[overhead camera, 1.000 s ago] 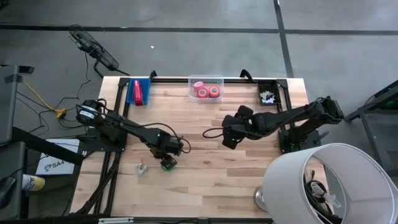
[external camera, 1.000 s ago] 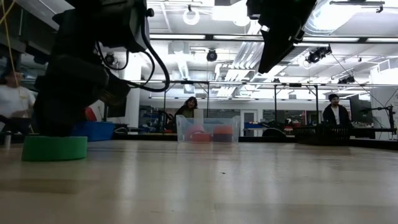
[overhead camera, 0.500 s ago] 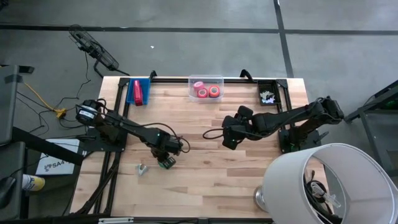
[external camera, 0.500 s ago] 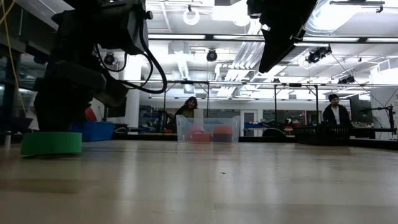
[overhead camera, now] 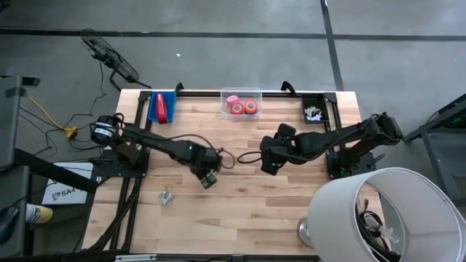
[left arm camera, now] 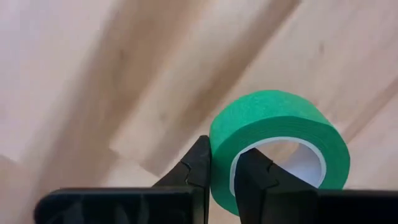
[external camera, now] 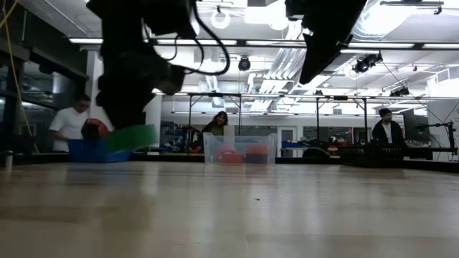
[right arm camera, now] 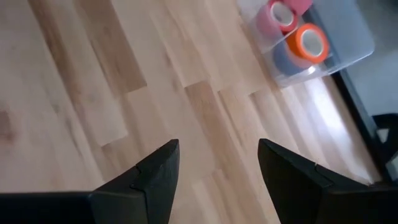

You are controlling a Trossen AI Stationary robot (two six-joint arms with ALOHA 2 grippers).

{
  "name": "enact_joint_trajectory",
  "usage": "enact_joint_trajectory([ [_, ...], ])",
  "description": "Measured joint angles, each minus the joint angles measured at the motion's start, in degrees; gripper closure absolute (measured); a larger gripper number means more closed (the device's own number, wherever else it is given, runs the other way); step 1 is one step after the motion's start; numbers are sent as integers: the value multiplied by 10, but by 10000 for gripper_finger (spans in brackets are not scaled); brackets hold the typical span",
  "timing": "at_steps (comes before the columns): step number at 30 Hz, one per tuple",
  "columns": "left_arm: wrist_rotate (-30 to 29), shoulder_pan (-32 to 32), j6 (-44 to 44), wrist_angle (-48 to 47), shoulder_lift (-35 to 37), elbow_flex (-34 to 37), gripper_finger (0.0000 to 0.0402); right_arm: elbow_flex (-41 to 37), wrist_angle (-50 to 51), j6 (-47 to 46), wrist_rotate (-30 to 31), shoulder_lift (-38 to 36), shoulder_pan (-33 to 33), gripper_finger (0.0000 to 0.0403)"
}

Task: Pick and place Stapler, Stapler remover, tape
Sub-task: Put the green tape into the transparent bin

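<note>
Wooden table (overhead camera: 240, 204), left tool (left arm camera: 222, 171) clamped on green tape (left arm camera: 280, 134), lifted, right tool (right arm camera: 217, 168) apart, legible writing on the white box at left

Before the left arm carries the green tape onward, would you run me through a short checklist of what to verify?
1. Grip: left gripper is shut on the wall of the green tape, one finger outside, one inside the core. Ok.
2. Lift: in the low view the tape hangs tilted, clear of the table. Ok.
3. Grip security while tilted: cannot tell.
4. Destination: the clear bin already holds two pink rolls and an orange one; spare room for another: cannot tell.
5. Path: right gripper hovers open mid-table, beside the route to the bin. Not ok until checked.
</note>
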State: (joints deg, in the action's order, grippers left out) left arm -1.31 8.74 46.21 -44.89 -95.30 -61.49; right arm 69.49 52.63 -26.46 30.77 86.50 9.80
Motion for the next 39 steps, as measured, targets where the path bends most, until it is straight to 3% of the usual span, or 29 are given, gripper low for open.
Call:
enact_joint_trajectory([
  [5,-58,-42,-62,4,31,-29,368,0,-36,44,11,0,0,194],
  [17,-127,-110,-235,53,134,-94,368,0,-236,169,-104,-22,-5,194],
  [25,-119,-118,-355,211,184,-103,368,0,-378,215,-150,-63,-31,194],
  [32,-108,-119,-387,297,187,-103,368,0,-428,230,-177,-65,-42,194],
  [39,-102,-119,-391,323,187,-103,368,-1,-465,252,-156,-65,-42,194],
])
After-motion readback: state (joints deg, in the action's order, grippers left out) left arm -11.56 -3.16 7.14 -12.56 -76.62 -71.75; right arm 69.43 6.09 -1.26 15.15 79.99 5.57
